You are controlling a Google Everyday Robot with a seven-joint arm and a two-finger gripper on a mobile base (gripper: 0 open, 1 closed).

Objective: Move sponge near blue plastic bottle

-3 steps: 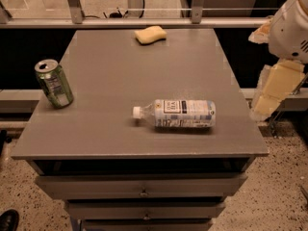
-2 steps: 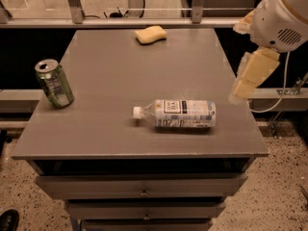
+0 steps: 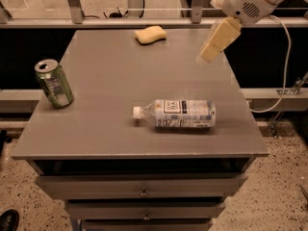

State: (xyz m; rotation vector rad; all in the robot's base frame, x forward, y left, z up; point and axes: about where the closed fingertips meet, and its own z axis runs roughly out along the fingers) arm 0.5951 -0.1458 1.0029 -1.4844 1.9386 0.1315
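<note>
The pale yellow sponge [image 3: 150, 34] lies flat near the far edge of the grey table [image 3: 115, 81]. The clear plastic bottle [image 3: 175, 113] with a white cap and a white-and-bluish label lies on its side near the table's front, cap pointing left. My gripper [image 3: 211, 49] with pale yellow blocky fingers hangs above the table's far right part, to the right of the sponge and apart from it. It holds nothing that I can see.
A green drink can [image 3: 54, 83] stands upright at the table's left edge. Drawers [image 3: 143, 192] sit under the table top. A metal railing [image 3: 144, 13] runs behind the table. A white cable [image 3: 284, 66] hangs at the right.
The gripper has moved left and toward the far side, from beyond the table's right edge to above its far right part. The sponge, bottle and can have not moved.
</note>
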